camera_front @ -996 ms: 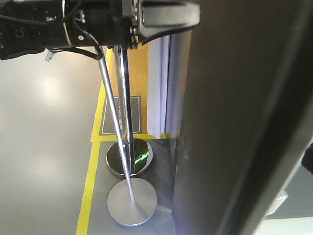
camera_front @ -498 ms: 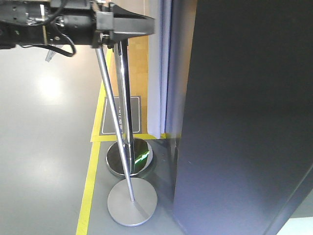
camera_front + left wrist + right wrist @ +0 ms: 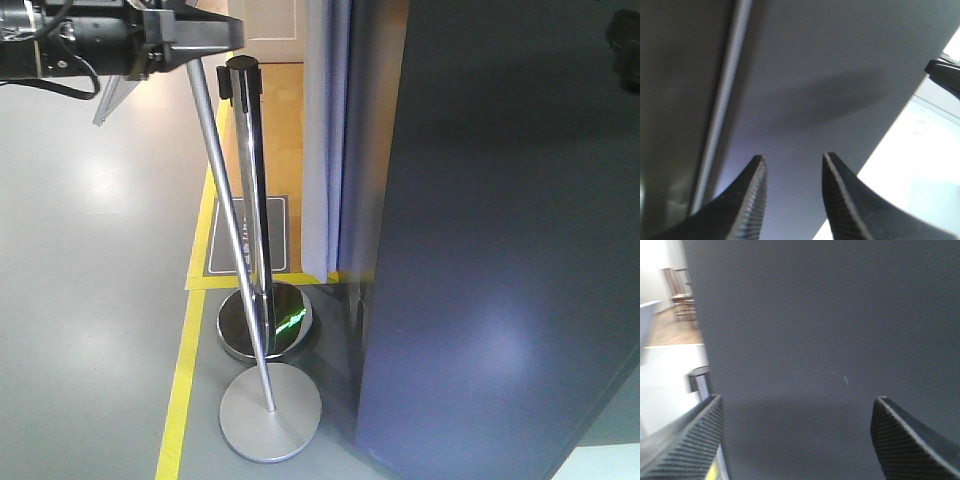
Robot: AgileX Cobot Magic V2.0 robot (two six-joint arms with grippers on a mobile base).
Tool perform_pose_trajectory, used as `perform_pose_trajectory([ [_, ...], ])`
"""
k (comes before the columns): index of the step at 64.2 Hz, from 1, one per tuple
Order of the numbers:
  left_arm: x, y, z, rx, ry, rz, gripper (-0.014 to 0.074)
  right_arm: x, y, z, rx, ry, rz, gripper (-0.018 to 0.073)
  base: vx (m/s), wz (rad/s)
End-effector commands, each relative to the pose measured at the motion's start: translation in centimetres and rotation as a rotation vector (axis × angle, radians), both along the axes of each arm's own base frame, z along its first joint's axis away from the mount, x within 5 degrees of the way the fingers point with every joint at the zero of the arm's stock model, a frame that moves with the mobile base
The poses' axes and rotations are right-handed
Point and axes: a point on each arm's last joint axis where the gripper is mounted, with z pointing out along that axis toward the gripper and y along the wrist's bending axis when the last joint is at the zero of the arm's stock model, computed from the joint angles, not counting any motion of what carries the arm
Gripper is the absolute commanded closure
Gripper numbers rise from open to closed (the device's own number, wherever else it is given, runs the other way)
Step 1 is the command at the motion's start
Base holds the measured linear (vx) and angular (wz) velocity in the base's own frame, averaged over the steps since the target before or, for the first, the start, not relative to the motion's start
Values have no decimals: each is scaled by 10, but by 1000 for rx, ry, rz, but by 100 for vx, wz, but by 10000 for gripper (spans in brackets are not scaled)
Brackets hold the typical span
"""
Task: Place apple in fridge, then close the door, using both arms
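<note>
— While the left arm reaches level in from nine o'clock, where's its pincer [image 3: 791,197]?
— Narrowly parted, empty, facing the door [image 3: 500,240], which fills three o'clock.
— And the right pincer [image 3: 797,440]?
— Spread wide, empty, square-on to that same grey face.
— The apple?
— Not visible. Two stanchions [image 3: 262,330] stand at six o'clock.

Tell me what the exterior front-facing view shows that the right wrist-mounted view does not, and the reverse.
Only the front view shows the round metal bases of the two chrome barrier posts and the left claw at the top left. Only the right wrist view shows the open right claw, its ridged black fingers spread wide, and wooden chairs far behind. Both show the flat dark grey door.
</note>
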Motion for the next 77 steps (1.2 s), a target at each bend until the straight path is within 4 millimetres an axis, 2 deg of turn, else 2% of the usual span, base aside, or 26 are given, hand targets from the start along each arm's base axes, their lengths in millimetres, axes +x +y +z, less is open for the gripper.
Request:
perform_pose_trajectory([
  [1, -10, 10, 26, -13, -75, 52, 323, 12, -8, 15, -5, -84, -81, 15, 0, 0],
  [30, -2, 36, 26, -12, -81, 146, 323, 79, -16, -7, -15, -47, -167, 20, 0, 0],
  [51, 0, 38, 27, -13, -85, 172, 323, 118, -19, -26, -23, -18, -198, 20, 0, 0],
  [77, 4, 44, 28, -15, -96, 228, 323, 166, -14, -22, -60, -18, -141, 20, 0, 0],
])
